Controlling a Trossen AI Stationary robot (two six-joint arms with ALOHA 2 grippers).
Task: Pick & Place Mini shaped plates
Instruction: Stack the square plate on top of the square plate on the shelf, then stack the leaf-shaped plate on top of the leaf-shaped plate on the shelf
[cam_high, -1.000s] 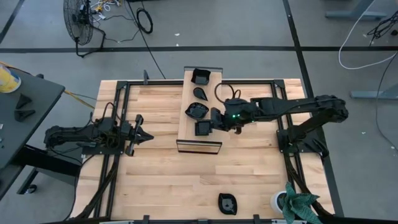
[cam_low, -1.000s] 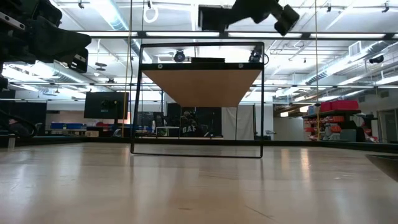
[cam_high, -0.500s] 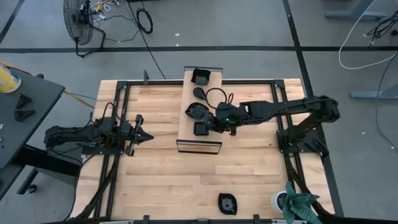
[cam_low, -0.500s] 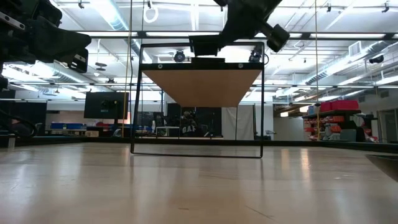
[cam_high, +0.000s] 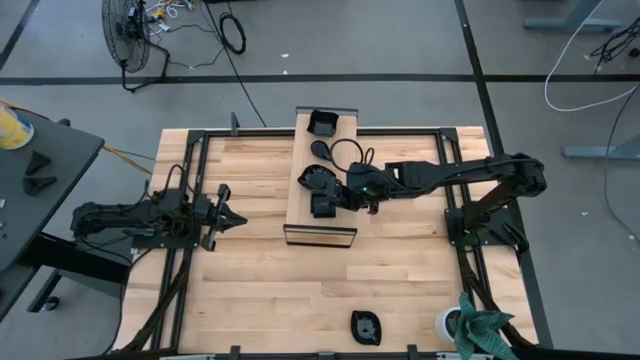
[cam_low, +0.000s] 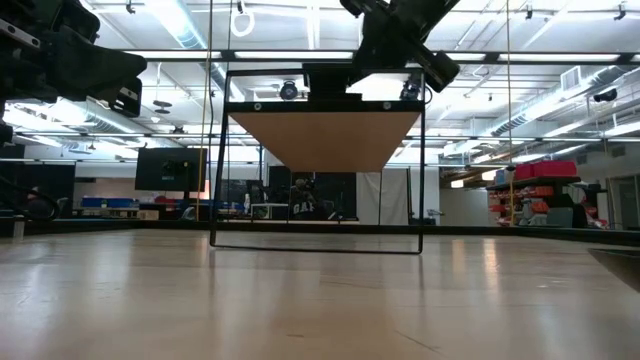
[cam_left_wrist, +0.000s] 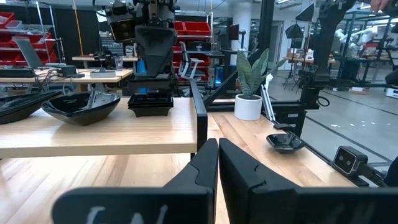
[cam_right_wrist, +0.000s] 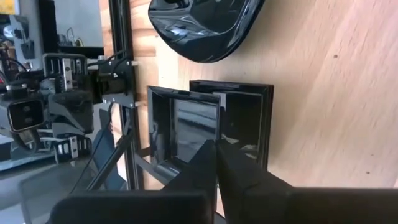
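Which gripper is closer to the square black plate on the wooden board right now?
Right. The right gripper is right at the square plate on the board; the left gripper waits far off, across the table.

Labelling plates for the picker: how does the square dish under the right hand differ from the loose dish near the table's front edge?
1. The square dish sits on the raised board; the loose dish lies on the bare table.
2. The square dish has straight walls and corners; the loose dish is rounded and shallower.
3. The right hand is shut on the square dish's wall; the loose dish has no hand near it.
Both are small, glossy and black.
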